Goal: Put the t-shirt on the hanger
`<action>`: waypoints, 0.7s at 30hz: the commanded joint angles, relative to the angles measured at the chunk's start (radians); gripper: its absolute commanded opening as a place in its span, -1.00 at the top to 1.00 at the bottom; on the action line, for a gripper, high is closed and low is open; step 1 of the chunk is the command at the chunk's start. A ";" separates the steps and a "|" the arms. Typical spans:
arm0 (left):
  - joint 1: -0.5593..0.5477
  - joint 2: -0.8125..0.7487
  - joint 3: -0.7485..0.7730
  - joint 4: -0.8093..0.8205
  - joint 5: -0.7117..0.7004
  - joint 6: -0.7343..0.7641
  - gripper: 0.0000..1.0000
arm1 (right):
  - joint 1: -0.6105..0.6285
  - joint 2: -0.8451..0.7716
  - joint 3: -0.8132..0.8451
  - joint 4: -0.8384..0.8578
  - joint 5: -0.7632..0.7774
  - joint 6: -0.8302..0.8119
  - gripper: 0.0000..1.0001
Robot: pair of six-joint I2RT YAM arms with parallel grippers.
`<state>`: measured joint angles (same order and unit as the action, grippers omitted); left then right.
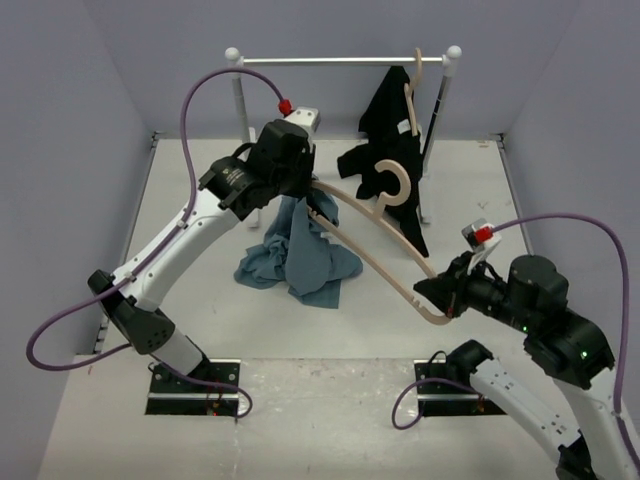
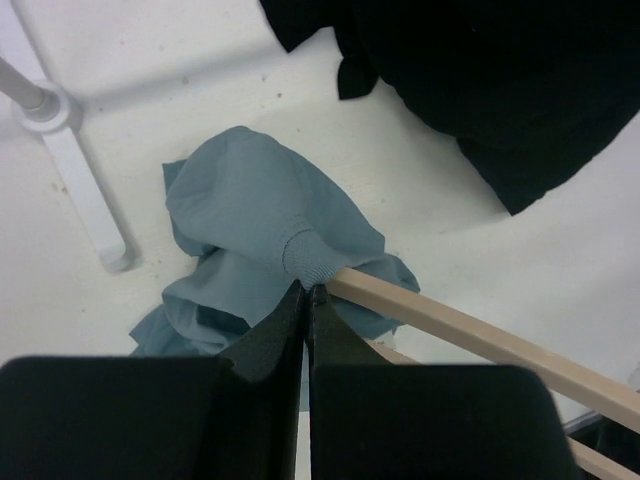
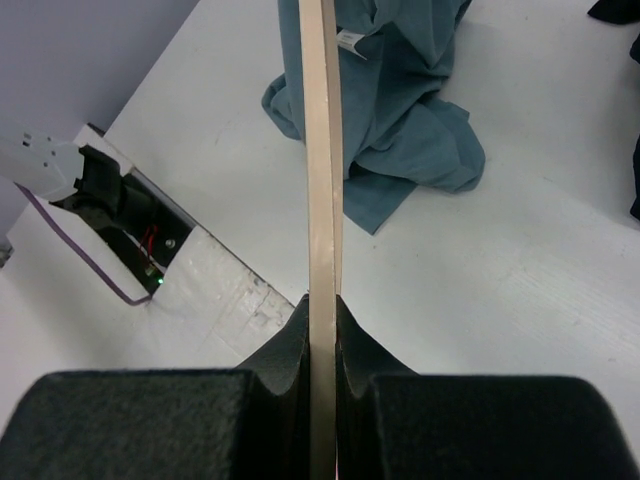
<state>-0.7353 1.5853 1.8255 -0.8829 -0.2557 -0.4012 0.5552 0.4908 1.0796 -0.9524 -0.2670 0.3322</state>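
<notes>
The blue-grey t-shirt (image 1: 301, 252) hangs bunched from my left gripper (image 1: 303, 196), its lower folds resting on the table. In the left wrist view that gripper (image 2: 307, 290) is shut on the shirt's ribbed collar (image 2: 308, 258). One arm of the pale wooden hanger (image 1: 375, 260) pokes into the collar opening there (image 2: 470, 330). My right gripper (image 1: 441, 298) is shut on the hanger's other end and holds it above the table. The hanger's hook (image 1: 393, 184) points toward the back. In the right wrist view the hanger (image 3: 322, 150) runs straight out from the shut gripper (image 3: 322, 302) to the t-shirt (image 3: 400, 110).
A white clothes rail (image 1: 340, 61) stands at the back. A black garment (image 1: 392, 130) hangs from it on a second wooden hanger, close behind the held hanger's hook. The rail's white foot (image 2: 80, 185) lies left of the shirt. The black garment (image 2: 500, 90) shows at the upper right.
</notes>
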 commanded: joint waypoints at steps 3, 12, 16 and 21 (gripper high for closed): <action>-0.004 -0.120 0.005 0.047 0.105 -0.025 1.00 | 0.000 0.134 0.027 0.244 0.089 0.024 1.00; -0.030 -0.162 0.126 0.005 0.161 -0.017 1.00 | 0.002 0.340 0.138 0.520 0.086 0.048 1.00; -0.044 -0.151 0.141 0.015 0.314 0.033 1.00 | 0.003 0.324 0.016 0.788 -0.120 0.064 1.00; -0.046 -0.178 0.161 -0.055 0.213 0.065 1.00 | 0.003 0.294 -0.093 0.895 -0.090 0.104 1.00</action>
<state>-0.7718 1.4536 1.9366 -0.8943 -0.0472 -0.3806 0.5591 0.8292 1.0616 -0.3353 -0.3362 0.3880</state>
